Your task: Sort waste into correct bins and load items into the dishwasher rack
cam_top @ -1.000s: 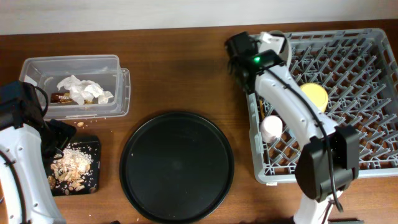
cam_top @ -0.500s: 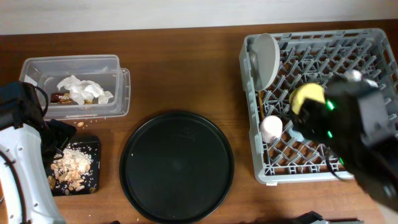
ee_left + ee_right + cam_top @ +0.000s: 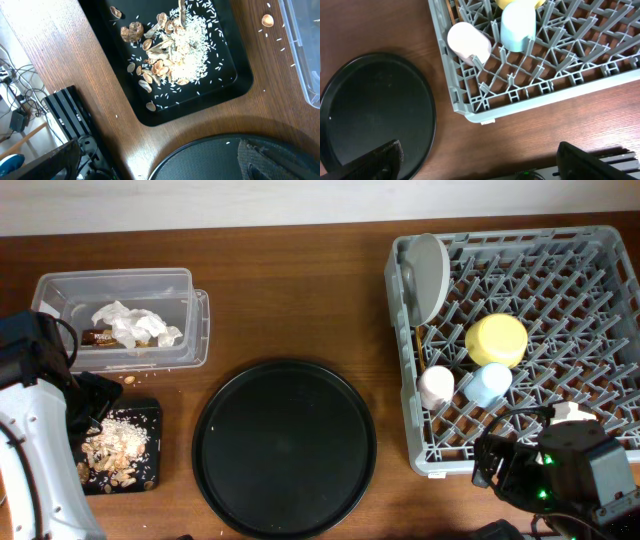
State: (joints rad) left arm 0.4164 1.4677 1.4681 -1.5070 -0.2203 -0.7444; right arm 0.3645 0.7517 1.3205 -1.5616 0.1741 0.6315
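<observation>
The dishwasher rack (image 3: 415, 442) fills the right side. In it a pale grey plate (image 3: 428, 275) stands upright at the far left, beside a yellow bowl (image 3: 496, 340), a pink cup (image 3: 436, 387) and a light-blue cup (image 3: 489, 384). A thin chopstick (image 3: 414, 345) shows along its left wall. The clear tub (image 3: 190, 330) holds tissue (image 3: 130, 325) and a wrapper (image 3: 98, 337). Crumbs (image 3: 175, 45) lie in the shallow black tray (image 3: 235, 85). My left gripper (image 3: 155, 167) hangs open beside that tray. My right gripper (image 3: 480, 165) is open and empty, off the rack's (image 3: 520, 100) near corner.
A large round black tray (image 3: 285, 447) sits mid-table, and its rim (image 3: 427, 100) lies close to the rack. One loose crumb (image 3: 267, 20) rests on the wood between tub and black tray. Cables and a black stand (image 3: 70, 125) lie past the table's left edge.
My right arm has drawn back from the rack's far left corner to the near right table edge, opening and leaving the plate upright in the rack. The left arm has not moved.
</observation>
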